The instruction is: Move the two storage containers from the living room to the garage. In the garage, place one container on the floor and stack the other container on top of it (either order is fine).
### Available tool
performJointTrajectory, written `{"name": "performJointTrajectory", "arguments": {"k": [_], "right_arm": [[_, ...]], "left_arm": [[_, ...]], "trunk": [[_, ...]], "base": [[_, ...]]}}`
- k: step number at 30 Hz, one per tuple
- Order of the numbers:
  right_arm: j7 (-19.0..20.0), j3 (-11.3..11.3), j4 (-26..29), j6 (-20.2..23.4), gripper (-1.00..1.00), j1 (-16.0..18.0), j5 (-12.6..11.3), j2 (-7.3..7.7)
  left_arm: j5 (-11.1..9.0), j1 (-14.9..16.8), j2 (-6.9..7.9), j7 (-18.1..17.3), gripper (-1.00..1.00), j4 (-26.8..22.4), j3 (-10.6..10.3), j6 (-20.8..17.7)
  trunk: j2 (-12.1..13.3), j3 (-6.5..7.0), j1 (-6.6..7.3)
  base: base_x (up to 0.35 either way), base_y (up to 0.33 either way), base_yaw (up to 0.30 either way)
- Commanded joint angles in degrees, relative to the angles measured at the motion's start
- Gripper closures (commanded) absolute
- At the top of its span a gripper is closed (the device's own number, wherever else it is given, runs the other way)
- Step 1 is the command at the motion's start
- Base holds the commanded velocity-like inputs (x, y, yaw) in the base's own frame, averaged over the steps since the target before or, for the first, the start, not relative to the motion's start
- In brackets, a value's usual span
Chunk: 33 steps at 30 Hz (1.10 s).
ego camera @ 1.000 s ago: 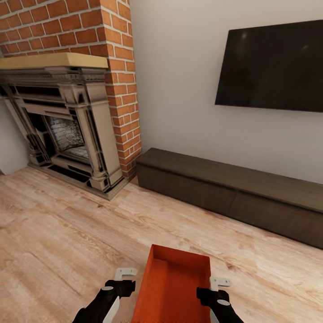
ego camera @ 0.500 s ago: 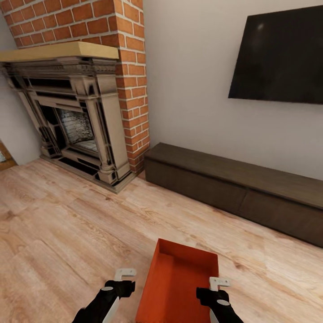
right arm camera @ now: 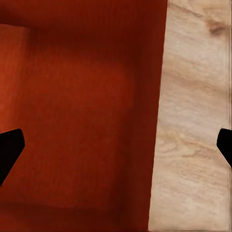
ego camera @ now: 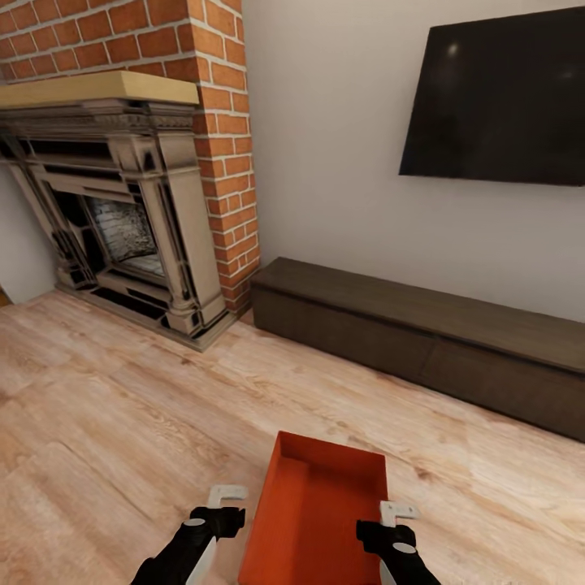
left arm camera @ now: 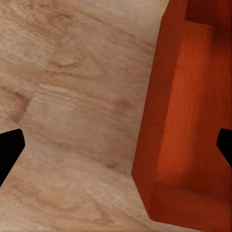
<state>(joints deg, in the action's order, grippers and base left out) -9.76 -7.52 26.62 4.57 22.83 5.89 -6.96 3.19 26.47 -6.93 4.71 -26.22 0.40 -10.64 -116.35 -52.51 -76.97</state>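
Container count is one: a single orange-red storage container [ego camera: 321,508] sits between the left gripper [ego camera: 224,505] and right gripper [ego camera: 396,520], its near end cut off by the head view's lower edge. Both sets of jaws stand wide, each straddling one long wall, gripping nothing. Below lies the wood plank floor [ego camera: 122,422], with one fireplace [ego camera: 122,211], one TV [ego camera: 496,101] and one low cabinet [ego camera: 422,337] beyond.

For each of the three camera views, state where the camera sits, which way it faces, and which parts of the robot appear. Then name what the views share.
Head view: on the robot's head, facing forward and down at the storage container, fireplace, TV; left gripper and right gripper show.
Left wrist view: on the left arm, facing down at the wood floor; dark fingertips show.
Right wrist view: on the right arm, facing down into the bin; fingertips show.
Shared: container and floor.
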Motion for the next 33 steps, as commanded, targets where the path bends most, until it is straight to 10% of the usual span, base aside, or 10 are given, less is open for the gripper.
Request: {"name": "performJointTrajectory", "arguments": {"k": [1,33], "right_arm": [[-0.07,-0.3,0.1,0.38,-1.0,0.02,0.61,-0.07],[-0.17,-0.3,0.1,0.09,-1.0,0.02,0.61,0.01]], "left_arm": [[0.32,-0.01,-0.01,0.13,-1.0,-0.14,0.04,-0.35],[0.39,-0.01,-0.08,0.13,-1.0,-0.14,0.04,-0.41]], "trunk": [[-0.02,-0.05,0.01],[-0.02,-0.05,0.01]], "base": [[0.0,0.0,-0.272],[0.0,0.0,-0.135]]}}
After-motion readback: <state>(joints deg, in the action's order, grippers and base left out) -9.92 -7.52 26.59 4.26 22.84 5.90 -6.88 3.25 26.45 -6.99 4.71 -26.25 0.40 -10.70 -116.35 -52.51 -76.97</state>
